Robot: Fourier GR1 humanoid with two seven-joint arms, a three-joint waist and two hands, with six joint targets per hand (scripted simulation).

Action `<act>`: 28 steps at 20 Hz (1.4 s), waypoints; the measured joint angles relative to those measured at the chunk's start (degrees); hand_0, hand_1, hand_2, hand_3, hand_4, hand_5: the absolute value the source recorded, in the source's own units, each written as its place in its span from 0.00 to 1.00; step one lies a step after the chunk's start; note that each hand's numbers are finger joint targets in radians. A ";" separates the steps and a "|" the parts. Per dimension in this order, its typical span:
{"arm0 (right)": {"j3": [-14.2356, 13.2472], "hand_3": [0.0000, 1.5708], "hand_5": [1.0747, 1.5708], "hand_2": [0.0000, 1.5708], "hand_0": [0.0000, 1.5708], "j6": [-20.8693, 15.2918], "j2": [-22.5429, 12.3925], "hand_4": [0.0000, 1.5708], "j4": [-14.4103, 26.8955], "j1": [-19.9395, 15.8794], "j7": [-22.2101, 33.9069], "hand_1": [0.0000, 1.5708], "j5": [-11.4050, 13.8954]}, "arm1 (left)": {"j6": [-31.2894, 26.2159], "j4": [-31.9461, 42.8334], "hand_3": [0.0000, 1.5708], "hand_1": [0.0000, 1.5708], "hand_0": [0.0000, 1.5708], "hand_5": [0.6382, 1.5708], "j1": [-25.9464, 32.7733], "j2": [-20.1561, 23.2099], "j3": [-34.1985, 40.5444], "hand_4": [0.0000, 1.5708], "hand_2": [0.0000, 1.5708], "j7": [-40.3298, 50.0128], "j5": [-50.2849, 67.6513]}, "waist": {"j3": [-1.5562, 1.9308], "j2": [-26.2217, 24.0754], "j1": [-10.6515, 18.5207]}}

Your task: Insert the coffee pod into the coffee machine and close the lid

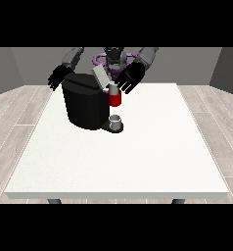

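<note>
Nearest the camera, a broad bare stretch of the white counter (118, 162) is seen. Behind it a small grey cup (116, 121) stands on the drip base of the black coffee machine (84, 105). Directly above the cup the red pod holder (115, 99) is found, with a small pale piece on top at about (112, 88) that is judged to be the coffee pod, though this cannot be told for certain. The grey lid (101, 78) is tilted up and back, so the holder is open.

The hand at the view's right (128, 79) hangs just above and slightly right of the holder; its fingers (124, 88) are spread and straight, pointing down toward the camera, clamped on nothing that can be made out. It is the nearer hand. The pod's long axis, as far as seen, stands upright, in line with the holder.

The hand at the view's left (57, 78) rests by the machine's far upper corner, fingers apart.
</note>
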 measured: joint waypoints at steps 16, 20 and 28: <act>-0.79 0.00 1.00 0.00 0.00 0.52 -1.21 0.21 0.14 0.13 -0.19 0.00 -0.35 | -0.94 1.22 0.69 0.77 0.77 1.00 -0.29 0.44 0.62 0.29 0.78 -0.68 -0.71 | 0.08 1.20 0.15; -0.62 0.00 1.00 0.00 0.00 -0.11 -0.67 0.28 0.32 0.11 -0.27 0.00 -0.16 | -0.24 1.12 0.64 0.72 0.72 1.00 0.11 -0.38 0.22 0.29 0.74 -0.30 -1.40 | 0.07 0.66 0.37; -0.74 0.00 1.00 0.00 0.00 0.16 -0.58 0.30 0.67 0.51 -1.51 0.00 -0.47 | -0.82 1.06 0.61 0.67 0.67 1.00 -0.25 0.10 -0.37 0.23 0.71 -1.08 -2.53 | 0.08 0.70 0.70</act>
